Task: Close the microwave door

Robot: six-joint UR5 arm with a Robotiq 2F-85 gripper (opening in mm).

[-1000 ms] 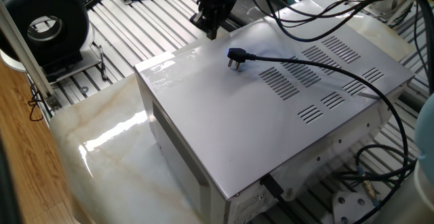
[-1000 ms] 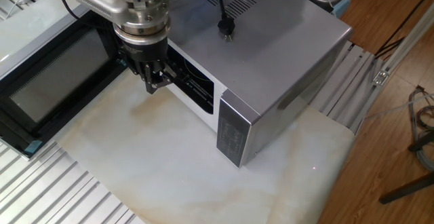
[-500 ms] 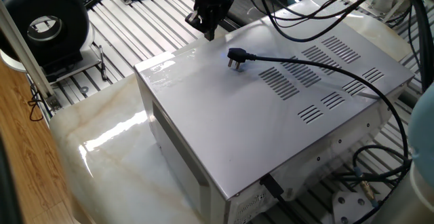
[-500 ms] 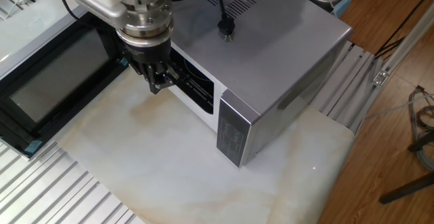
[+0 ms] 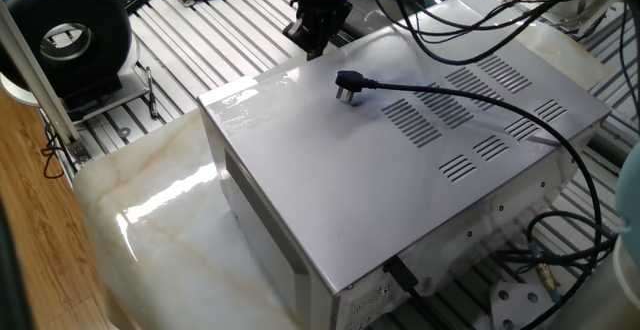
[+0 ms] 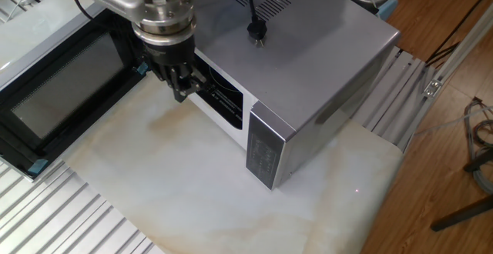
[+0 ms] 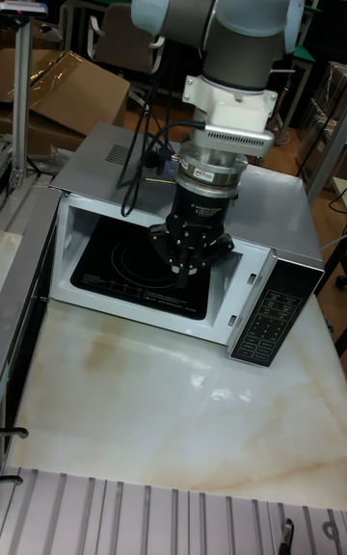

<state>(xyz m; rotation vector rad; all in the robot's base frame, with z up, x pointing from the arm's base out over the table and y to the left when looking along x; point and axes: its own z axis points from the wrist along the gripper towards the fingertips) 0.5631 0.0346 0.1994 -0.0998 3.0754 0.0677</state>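
Your gripper (image 6: 181, 92) hangs in front of the open mouth of the microwave (image 6: 323, 54), fingers pressed together and pointing down, holding nothing and touching nothing you can see. The microwave door (image 6: 58, 92) is swung wide open at the left of the frame, well apart from the fingers. Since half a second ago the gripper has shifted slightly up and right in that view; a second ago it sat a little lower left. The tall view shows the dark inside of the microwave (image 7: 145, 271) behind the gripper (image 7: 185, 287). The rear view shows only the top with the plug (image 5: 347, 84) and the gripper (image 5: 312, 48) beyond the far edge.
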